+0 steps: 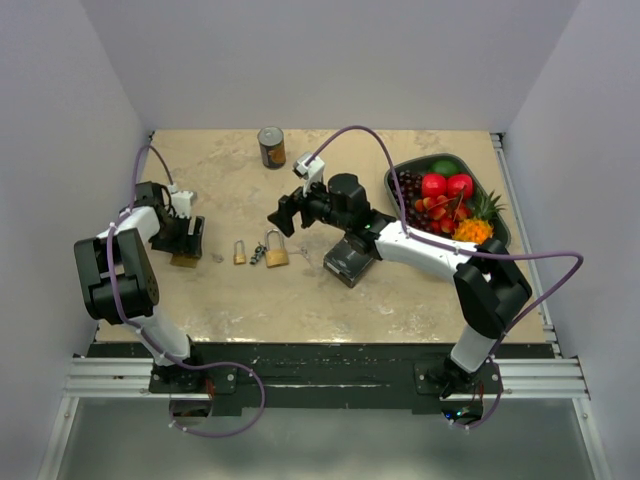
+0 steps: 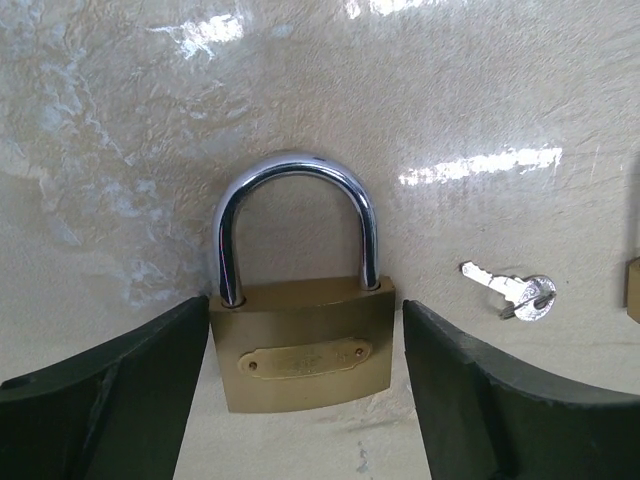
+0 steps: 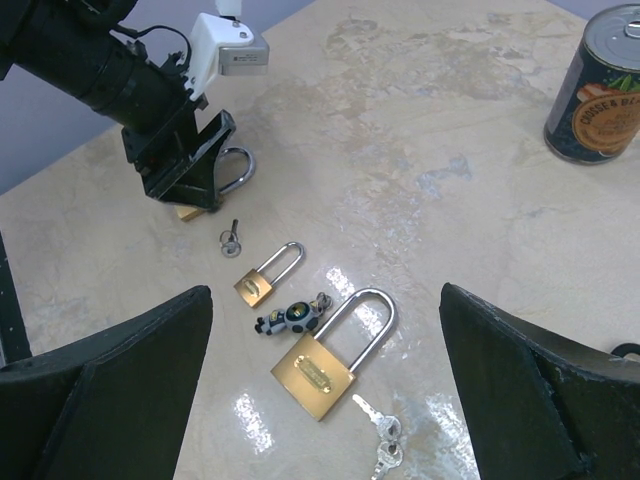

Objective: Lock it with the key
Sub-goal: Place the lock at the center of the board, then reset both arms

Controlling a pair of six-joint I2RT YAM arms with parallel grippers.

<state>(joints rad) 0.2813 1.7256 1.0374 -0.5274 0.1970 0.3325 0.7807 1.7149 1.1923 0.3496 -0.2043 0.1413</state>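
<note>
A brass padlock [image 2: 300,350] with its steel shackle toward the back lies flat on the table between the fingers of my left gripper [image 2: 305,303]. The jaws are open, with a narrow gap on the right side. A small silver key [image 2: 515,290] lies just right of it. Further right lie a small padlock [image 3: 255,285], a toy keychain [image 3: 290,318], a larger long-shackle padlock [image 3: 315,375] and a pair of keys [image 3: 380,440]. My right gripper [image 1: 283,213] hovers open above these, holding nothing. The left gripper [image 1: 188,240] sits low over its padlock [image 1: 183,261].
A tin can [image 1: 272,147] stands at the back of the table. A black tray [image 1: 400,180] of toy fruit is at the back right. A dark box [image 1: 350,262] lies under the right forearm. White walls close in on three sides.
</note>
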